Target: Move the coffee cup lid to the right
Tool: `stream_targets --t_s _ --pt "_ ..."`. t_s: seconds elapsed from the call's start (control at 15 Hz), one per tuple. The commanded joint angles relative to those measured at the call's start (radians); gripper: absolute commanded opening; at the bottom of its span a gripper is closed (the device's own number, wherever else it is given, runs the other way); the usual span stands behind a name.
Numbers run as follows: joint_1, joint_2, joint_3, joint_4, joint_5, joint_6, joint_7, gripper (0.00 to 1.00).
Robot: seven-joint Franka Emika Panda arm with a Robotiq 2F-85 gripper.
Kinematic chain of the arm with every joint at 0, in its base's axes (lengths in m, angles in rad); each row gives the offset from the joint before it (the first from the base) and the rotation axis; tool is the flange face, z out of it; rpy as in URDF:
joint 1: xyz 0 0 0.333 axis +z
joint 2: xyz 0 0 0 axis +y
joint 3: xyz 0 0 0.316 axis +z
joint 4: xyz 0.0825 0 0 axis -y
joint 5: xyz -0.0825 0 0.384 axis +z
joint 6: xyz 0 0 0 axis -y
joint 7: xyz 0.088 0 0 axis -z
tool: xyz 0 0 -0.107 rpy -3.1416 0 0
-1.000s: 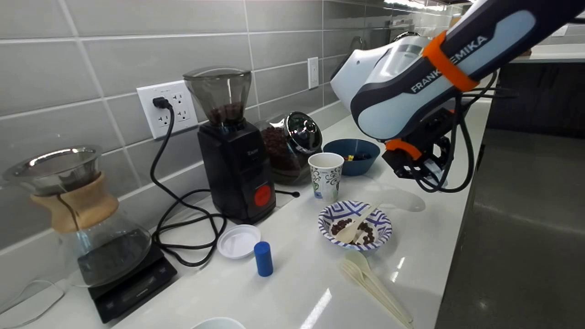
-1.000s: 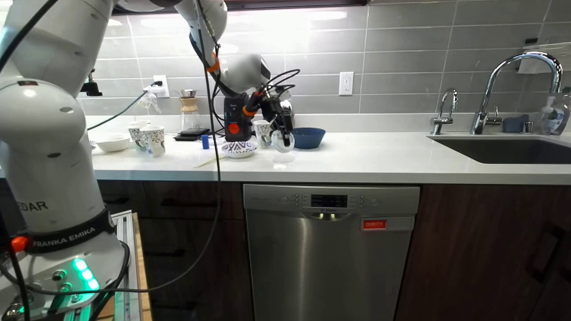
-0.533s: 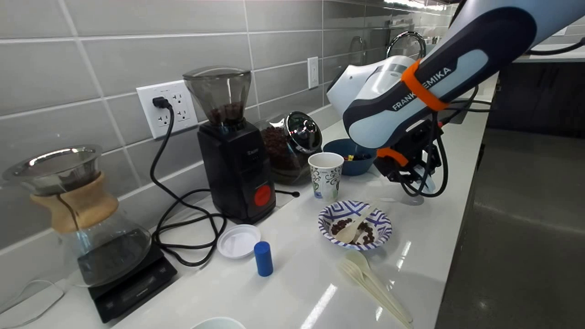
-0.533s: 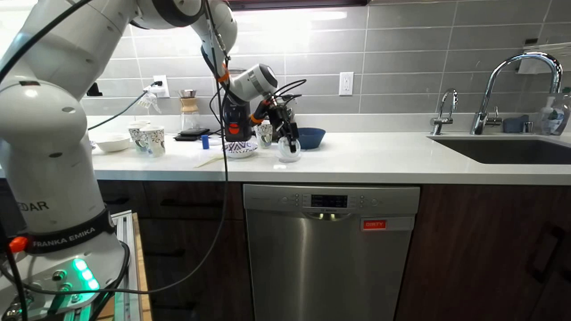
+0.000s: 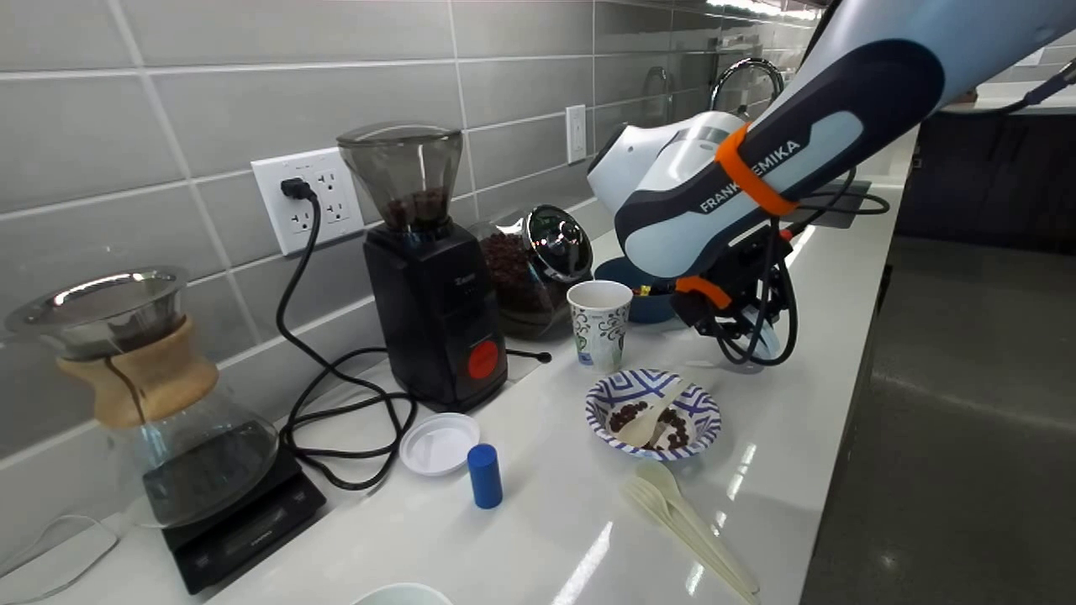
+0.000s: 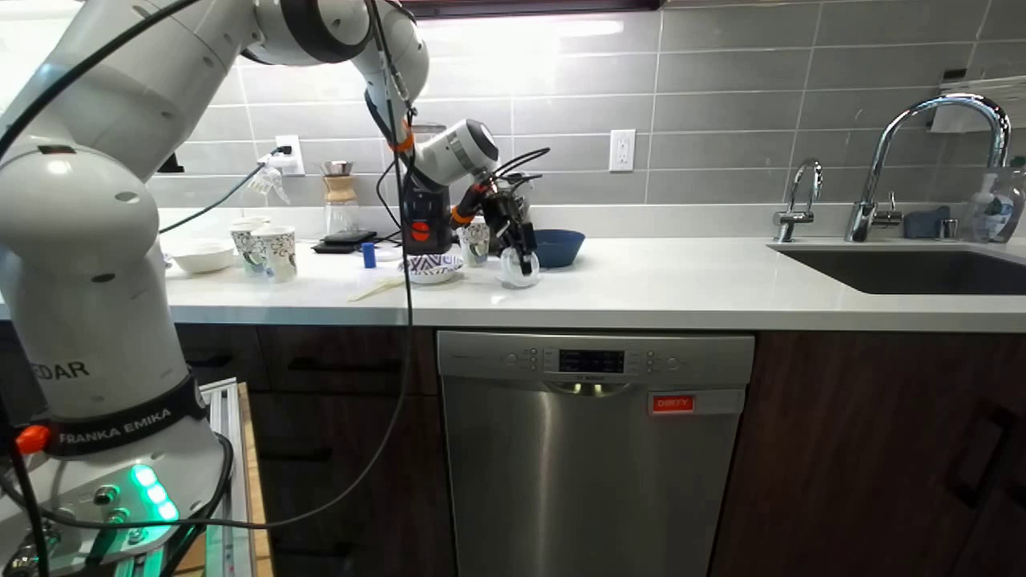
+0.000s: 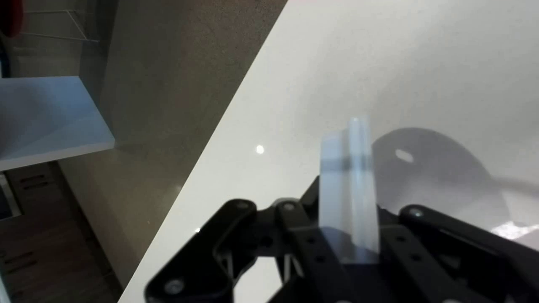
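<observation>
Our gripper (image 7: pixel 348 206) is black and angled down, and it clasps the lid (image 7: pixel 353 176), a round, whitish, slightly see-through bit of plastic. We judge the lid light, thin and a little springy: smooth enough to slip or swivel under a loose pinch, likely to buckle under a hard one. Pinching its two flat faces, as we do here, seems the sound hold; squeezing it across its width would probably bend it. From the wrist we see the lid edge-on, partly tucked inside the gripper, the rest jutting past the tips toward the counter (image 7: pixel 337 67). In an exterior view the lid (image 6: pixel 510 272) shows as a pale circle at the gripper's lower end, upright or nearly so, low over the counter; whether it touches, we cannot tell. Near it stand a blue bowl (image 6: pixel 563 250), a paper cup (image 5: pixel 598 336) and a patterned bowl (image 5: pixel 635 385). Well apart, a white disc (image 5: pixel 440 445) lies just beside an upright blue cylinder (image 5: pixel 484 476), with the grinder (image 5: pixel 433 319) behind.
</observation>
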Motion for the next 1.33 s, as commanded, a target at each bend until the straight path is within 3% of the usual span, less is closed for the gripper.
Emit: stream_targets --t_s 0.0,0.07,0.13,0.73,1.27 --pt "0.021 0.039 -0.018 0.053 0.023 0.002 -0.031 0.14" --pt "0.023 0.045 -0.018 0.058 0.024 0.001 -0.033 0.29" --pt "0.024 0.048 -0.017 0.062 0.028 -0.001 -0.035 0.38" --pt "0.035 0.060 -0.008 0.095 0.057 0.014 -0.056 0.98" --pt "-0.001 -0.017 -0.006 0.052 0.273 0.159 -0.111 1.00"
